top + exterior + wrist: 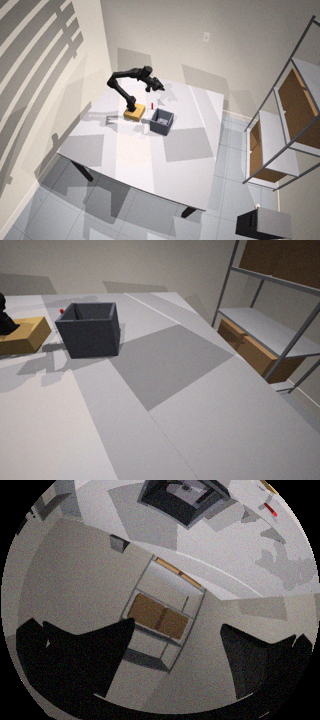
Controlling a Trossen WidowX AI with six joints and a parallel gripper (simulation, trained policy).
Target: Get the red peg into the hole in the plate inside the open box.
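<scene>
Open box: we see the dark box (90, 339) on the pale table (206, 420).
Red peg: its top (61, 311) shows behind the box's rim.
Yellow block: we find it (38, 335) beside the box, apart, beneath black arm parts (6, 323).

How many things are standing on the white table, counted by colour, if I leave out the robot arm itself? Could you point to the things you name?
Red: 1, the upright peg (152, 106) (61, 311) (270, 509)
Dark grey: 1, the open box (158, 127) (89, 339) (167, 511)
Yellow: 1, the block under the arm (140, 109) (38, 325)
Total: 3
</scene>
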